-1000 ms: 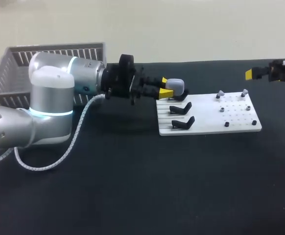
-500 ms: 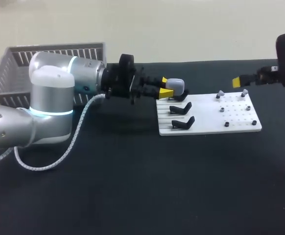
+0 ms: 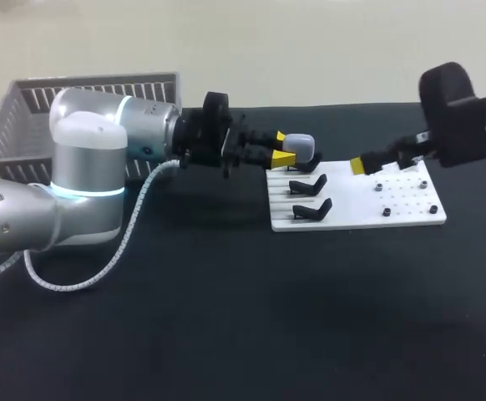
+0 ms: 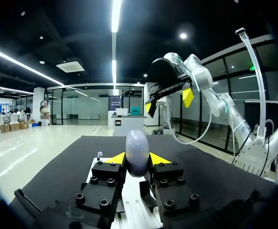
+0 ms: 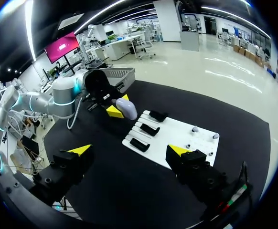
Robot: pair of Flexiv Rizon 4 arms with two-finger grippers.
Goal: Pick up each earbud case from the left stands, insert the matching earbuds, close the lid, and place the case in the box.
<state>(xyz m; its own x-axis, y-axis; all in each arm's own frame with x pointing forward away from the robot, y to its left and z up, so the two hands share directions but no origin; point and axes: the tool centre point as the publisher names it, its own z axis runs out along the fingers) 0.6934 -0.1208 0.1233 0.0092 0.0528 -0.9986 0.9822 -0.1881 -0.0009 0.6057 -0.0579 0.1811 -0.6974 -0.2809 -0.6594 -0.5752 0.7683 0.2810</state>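
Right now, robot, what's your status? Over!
Left gripper shut on the earbud case, by the stands. Right gripper open, over the white board. Nothing between case and box.

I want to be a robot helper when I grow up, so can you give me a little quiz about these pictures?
1. Which gripper holds the earbud case?
2. True or false: the right gripper is wide open.
3. How many black stands sit on the white board? A one, B three, C five.
Key: 1 the left gripper; 2 true; 3 B.
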